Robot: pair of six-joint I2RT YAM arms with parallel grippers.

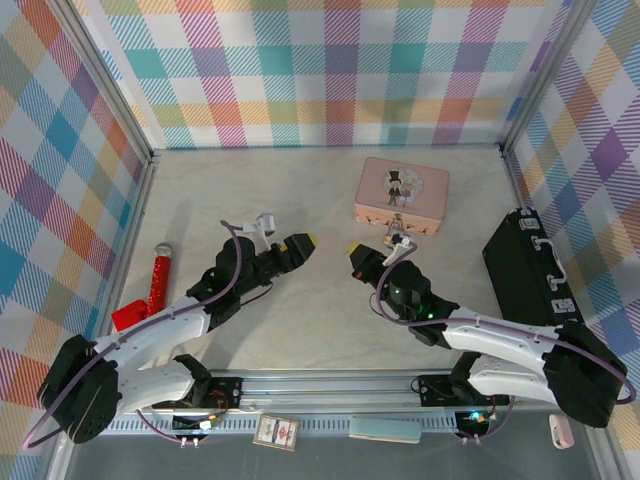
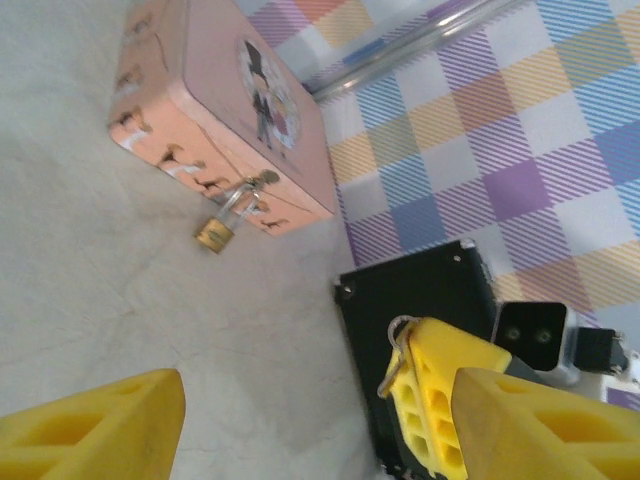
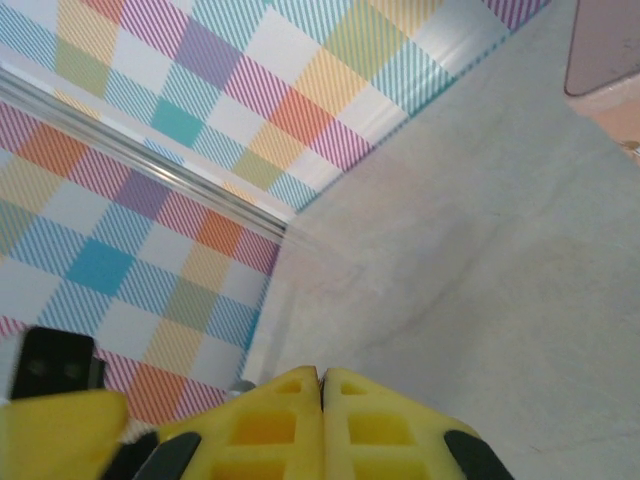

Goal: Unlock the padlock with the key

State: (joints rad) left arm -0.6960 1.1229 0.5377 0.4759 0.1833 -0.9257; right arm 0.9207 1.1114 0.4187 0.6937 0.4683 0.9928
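Padlock (image 1: pixel 397 222) hangs from the tin's (image 1: pixel 402 190) front, ready for unlocking. Left wrist: left gripper (image 2: pixel 310 430) gapes empty before the tin. The right gripper (image 2: pixel 430 395) apparently pinches the key (image 2: pixel 396 350). Right wrist: its jaws are pressed together, left of the tin.

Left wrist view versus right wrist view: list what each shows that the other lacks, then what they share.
Left wrist: padlock on the pink tin's clasp, black case, what looks like the key in the shut right gripper. Right wrist: the left arm's camera. Shared: that tin, table, checked wall, frame rail, both grippers; left gripper open.
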